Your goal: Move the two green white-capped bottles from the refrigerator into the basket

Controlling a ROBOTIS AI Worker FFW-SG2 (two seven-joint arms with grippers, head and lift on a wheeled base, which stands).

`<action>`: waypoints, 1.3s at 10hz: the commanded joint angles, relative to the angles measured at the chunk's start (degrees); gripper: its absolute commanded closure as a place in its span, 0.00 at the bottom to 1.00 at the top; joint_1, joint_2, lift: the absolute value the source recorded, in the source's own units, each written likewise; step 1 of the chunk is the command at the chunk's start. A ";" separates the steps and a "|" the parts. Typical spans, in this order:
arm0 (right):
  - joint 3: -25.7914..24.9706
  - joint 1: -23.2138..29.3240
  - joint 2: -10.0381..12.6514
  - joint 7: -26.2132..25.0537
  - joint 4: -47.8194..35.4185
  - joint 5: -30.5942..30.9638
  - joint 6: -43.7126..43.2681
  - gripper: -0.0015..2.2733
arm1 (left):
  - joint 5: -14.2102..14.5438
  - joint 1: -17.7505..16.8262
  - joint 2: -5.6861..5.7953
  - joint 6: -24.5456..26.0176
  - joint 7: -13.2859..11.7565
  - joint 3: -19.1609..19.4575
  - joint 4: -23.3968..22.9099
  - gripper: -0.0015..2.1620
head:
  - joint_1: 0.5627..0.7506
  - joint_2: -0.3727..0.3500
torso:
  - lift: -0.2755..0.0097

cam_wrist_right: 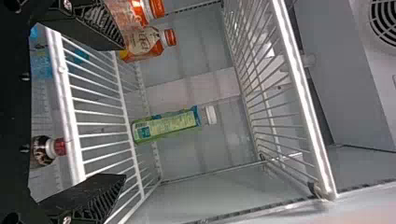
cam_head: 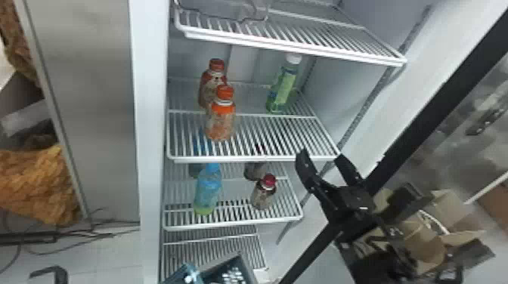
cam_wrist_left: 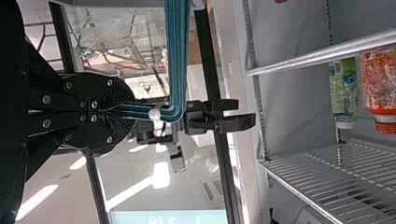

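- Green white-capped bottle point(cam_head: 281, 88): it stands upright toward the back of a wire shelf point(cam_head: 255, 156) in the refrigerator point(cam_head: 151, 113), off to the right, well apart from both grippers. The right wrist view has it beyond the gap between that arm's fingers.
- Far left in the head view: a heap of shaggy orange-brown material point(cam_head: 34, 185), beside a grey panel point(cam_head: 90, 105).
- Left gripper point(cam_wrist_left: 122, 111): seen in the left wrist view, its fingers are closed on nothing.
- Basket point(cam_head: 247, 266): at the head view's bottom edge, near the lower shelves. What the pale patches inside it are, I cannot tell.
- Two orange-capped bottles point(cam_head: 221, 121): on the green bottle's shelf, toward its left, one behind the other.
- One shelf down: a blue-capped bottle point(cam_head: 208, 192) on the left, a red-capped bottle point(cam_head: 263, 194) right of it.
- Right gripper point(cam_head: 321, 155): in front of the shelves' right side, fingers spread wide, nothing between them.
- Far right: open cardboard boxes point(cam_head: 453, 211), partly behind the right arm.
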 commanded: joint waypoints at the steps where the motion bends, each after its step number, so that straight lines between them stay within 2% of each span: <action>1: 0.78 -4.03 -0.46 0.15 4.68 1.38 -1.77 0.02 | 0.01 0.01 -0.01 -0.04 0.00 0.00 0.00 0.56 | 0.70 0.03 | 0.95; 7: 0.78 -18.09 -1.16 -0.47 15.09 11.32 -2.47 0.02 | 0.58 0.01 -0.10 -0.04 0.00 0.12 0.00 0.56 | 0.70 0.03 | 0.95; 10: 1.13 -24.42 -1.25 -0.47 21.28 13.04 -2.61 0.02 | 0.47 -0.41 -0.10 -0.04 0.00 -0.23 0.00 0.56 | 0.70 0.03 | 0.95; 13: 3.07 -28.64 -1.95 -0.47 26.90 13.04 -4.30 0.02 | 0.58 -0.84 -0.10 -0.04 0.00 -0.46 0.00 0.56 | 0.70 0.03 | 0.95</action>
